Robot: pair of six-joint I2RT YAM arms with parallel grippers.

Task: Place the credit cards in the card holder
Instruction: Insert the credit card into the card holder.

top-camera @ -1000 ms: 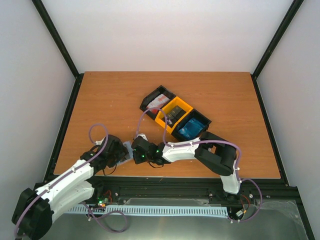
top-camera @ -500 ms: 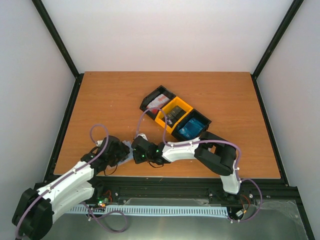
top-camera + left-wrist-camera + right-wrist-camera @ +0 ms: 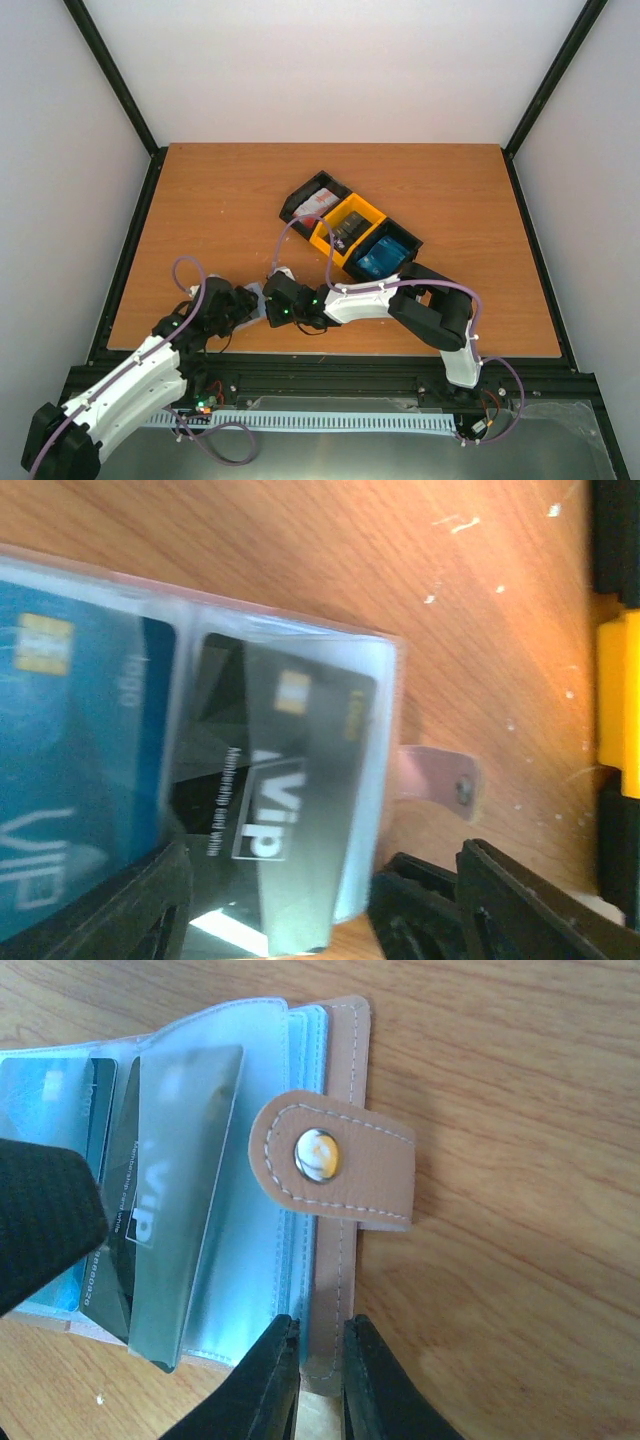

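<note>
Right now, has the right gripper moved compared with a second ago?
No. In the top view the right gripper sits at the same spot relative to the yellow bin, clamped on the card holder.

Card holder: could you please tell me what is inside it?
The card holder shows a blue card and a dark grey VIP card in clear sleeves; sleeves underneath are covered.

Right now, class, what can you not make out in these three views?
Top view: card holder mostly hidden under left gripper and right gripper.
Left wrist: blurred; blue card cut by left edge; unclear whether left gripper grips dark card.
Right wrist: card holder's lower corner hidden by right gripper.
</note>
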